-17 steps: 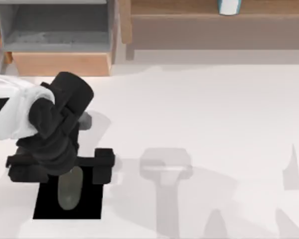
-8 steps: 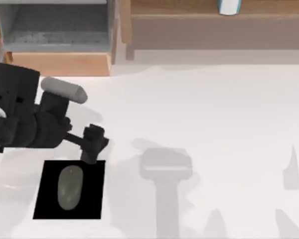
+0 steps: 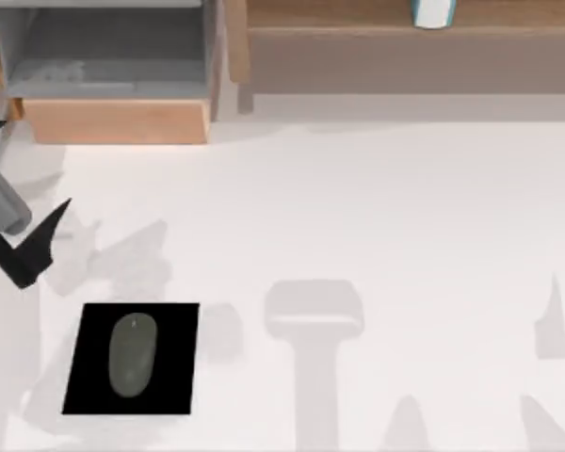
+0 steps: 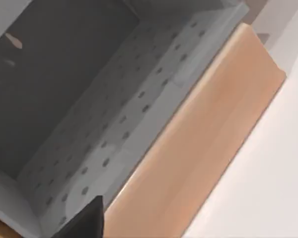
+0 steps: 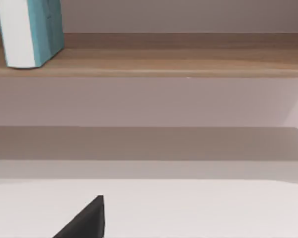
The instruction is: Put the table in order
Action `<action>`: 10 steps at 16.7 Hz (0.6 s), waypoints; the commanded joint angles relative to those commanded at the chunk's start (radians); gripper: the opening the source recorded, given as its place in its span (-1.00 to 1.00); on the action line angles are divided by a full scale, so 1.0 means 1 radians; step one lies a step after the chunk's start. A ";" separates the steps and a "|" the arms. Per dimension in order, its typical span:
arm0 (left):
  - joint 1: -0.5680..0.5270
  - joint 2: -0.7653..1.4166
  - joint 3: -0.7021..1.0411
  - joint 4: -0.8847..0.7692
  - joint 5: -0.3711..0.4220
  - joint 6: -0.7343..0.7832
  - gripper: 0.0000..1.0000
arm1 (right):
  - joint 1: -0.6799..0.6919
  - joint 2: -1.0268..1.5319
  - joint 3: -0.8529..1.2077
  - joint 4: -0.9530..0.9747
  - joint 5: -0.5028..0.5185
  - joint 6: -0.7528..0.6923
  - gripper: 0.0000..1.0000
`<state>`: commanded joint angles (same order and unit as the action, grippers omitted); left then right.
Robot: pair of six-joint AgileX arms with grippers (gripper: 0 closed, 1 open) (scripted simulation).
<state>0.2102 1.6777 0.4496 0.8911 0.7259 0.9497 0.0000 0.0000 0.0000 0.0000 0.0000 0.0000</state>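
While grey oval mouse (image 3: 132,355) is lying on black square mat (image 3: 174,381), hovering at frame's left edge: left gripper (image 3: 28,250), finger spread unreadable.

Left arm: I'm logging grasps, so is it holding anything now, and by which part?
Nothing visibly held: the mouse lies alone on its black pad.

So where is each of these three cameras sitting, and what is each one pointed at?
Top view: above the table, looking down on the mouse and its black mat; left arm at the left edge.
Left wrist view: on the left arm, facing the open drawer; a dark fingertip shows.
Right wrist view: on the right arm, facing the wooden shelf and teal book.
Shared: top and left wrist views both show the drawer.
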 joint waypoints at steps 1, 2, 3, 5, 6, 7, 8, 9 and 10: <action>0.068 0.027 -0.024 0.105 0.025 0.100 1.00 | 0.000 0.000 0.000 0.000 0.000 0.000 1.00; 0.136 0.057 -0.045 0.202 0.044 0.195 1.00 | 0.000 0.000 0.000 0.000 0.000 0.000 1.00; 0.202 0.090 -0.062 0.290 0.057 0.282 1.00 | 0.000 0.000 0.000 0.000 0.000 0.000 1.00; 0.323 0.162 -0.076 0.440 0.067 0.433 1.00 | 0.000 0.000 0.000 0.000 0.000 0.000 1.00; 0.374 0.199 -0.071 0.501 0.066 0.494 1.00 | 0.000 0.000 0.000 0.000 0.000 0.000 1.00; 0.419 0.233 -0.060 0.551 0.060 0.544 1.00 | 0.000 0.000 0.000 0.000 0.000 0.000 1.00; 0.455 0.263 -0.045 0.592 0.053 0.584 1.00 | 0.000 0.000 0.000 0.000 0.000 0.000 1.00; 0.482 0.288 -0.030 0.622 0.045 0.614 1.00 | 0.000 0.000 0.000 0.000 0.000 0.000 1.00; 0.501 0.306 -0.018 0.641 0.039 0.633 1.00 | 0.000 0.000 0.000 0.000 0.000 0.000 1.00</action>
<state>0.7108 1.9833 0.4314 1.5319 0.7647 1.5824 0.0000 0.0000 0.0000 0.0000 0.0000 0.0000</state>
